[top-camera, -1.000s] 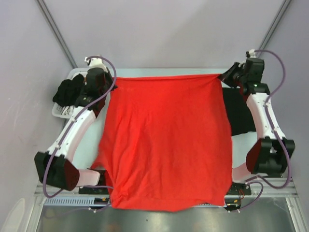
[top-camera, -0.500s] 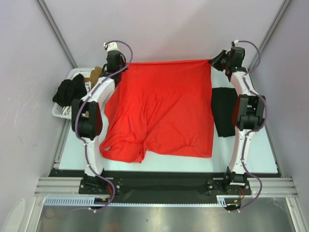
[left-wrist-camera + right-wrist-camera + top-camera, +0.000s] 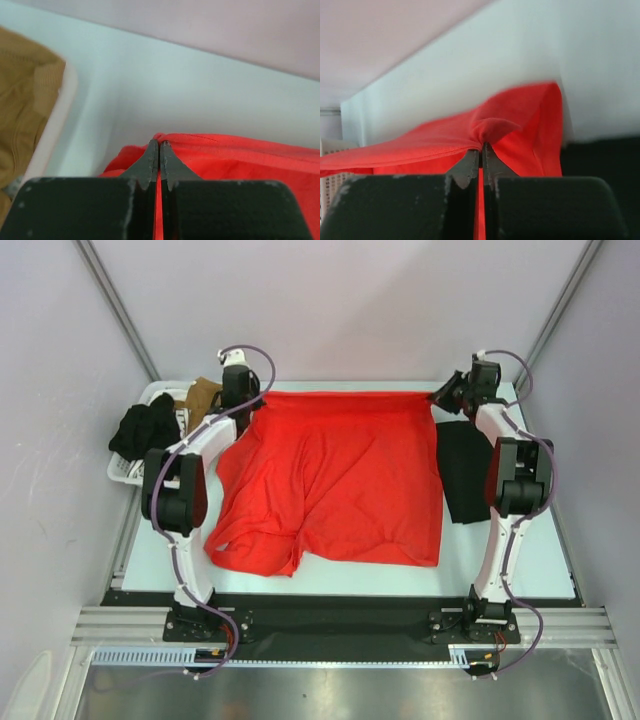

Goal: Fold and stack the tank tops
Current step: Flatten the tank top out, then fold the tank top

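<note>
Table (image 3: 530,550): red tank top (image 3: 340,480), only its far edge held up

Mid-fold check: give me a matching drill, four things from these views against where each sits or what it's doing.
1. red tank top
2. black tank top
3. white basket
4. left gripper

a. at the far-left corner of the table
b. shut on the red tank top's far corner
c. spread over the table's middle
d. lying flat, right of the red tank top

Pairs: 1-c, 2-d, 3-a, 4-b
</note>
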`<state>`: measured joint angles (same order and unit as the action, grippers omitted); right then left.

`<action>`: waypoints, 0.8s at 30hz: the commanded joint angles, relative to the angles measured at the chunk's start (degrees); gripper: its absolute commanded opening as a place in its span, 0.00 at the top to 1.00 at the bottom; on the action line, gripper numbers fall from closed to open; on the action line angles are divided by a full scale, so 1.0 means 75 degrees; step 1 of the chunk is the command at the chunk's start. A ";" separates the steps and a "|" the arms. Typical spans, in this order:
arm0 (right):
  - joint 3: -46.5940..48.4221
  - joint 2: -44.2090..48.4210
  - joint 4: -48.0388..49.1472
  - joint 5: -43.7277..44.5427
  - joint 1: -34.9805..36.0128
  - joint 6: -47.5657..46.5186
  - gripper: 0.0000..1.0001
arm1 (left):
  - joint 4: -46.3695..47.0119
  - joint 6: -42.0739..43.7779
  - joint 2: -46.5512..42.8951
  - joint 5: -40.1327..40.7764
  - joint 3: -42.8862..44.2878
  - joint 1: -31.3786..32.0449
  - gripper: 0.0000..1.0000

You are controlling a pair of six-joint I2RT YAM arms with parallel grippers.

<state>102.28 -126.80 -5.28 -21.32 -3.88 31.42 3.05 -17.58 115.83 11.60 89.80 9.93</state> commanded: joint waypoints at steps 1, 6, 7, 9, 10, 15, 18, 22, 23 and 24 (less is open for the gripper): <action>-0.1083 0.1202 0.0633 0.0112 0.0002 -0.0134 1.00 | 0.0426 -0.0362 -0.0854 -0.0292 -0.0779 -0.0059 1.00; -0.2792 0.2221 0.1184 0.0311 -0.0045 -0.0123 1.00 | 0.0320 -0.0270 -0.1416 -0.0270 -0.1729 0.0186 1.00; -0.2983 0.2363 0.1254 0.0381 -0.0045 -0.0123 1.00 | 0.0285 -0.0222 -0.1544 -0.0176 -0.2056 0.0222 1.00; -0.3451 0.2574 0.1208 0.0487 -0.0045 -0.0146 1.00 | 0.0134 -0.0163 -0.1861 0.0209 -0.2397 0.0339 1.00; -0.3604 0.2761 0.1208 0.0499 -0.0034 -0.0135 1.00 | 0.0098 -0.0163 -0.1978 0.0305 -0.2735 0.0363 1.00; -0.4577 0.3289 0.1301 0.0768 0.0072 -0.0064 1.00 | 0.0074 -0.0397 -0.2471 0.0458 -0.3663 0.0468 1.00; -0.5058 0.3512 0.1196 0.1085 0.0177 -0.0006 0.96 | 0.0097 -0.0502 -0.2542 0.0493 -0.4167 0.0620 0.88; -0.5784 0.3734 0.1476 0.1575 0.0248 0.0322 0.72 | 0.0331 -0.0749 -0.2751 0.0868 -0.4717 0.0901 0.58; -0.6122 0.3909 0.1558 0.1682 0.0236 0.0404 0.68 | 0.0436 -0.0772 -0.2869 0.1042 -0.4812 0.1018 0.36; -0.6334 0.4015 0.1652 0.1810 0.0224 0.0555 0.53 | 0.0484 -0.0947 -0.2997 0.1206 -0.5068 0.1089 0.26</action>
<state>58.28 -100.95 3.55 -12.36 -2.11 33.43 3.38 -21.69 98.59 16.34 54.61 16.23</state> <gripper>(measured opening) 0.379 0.658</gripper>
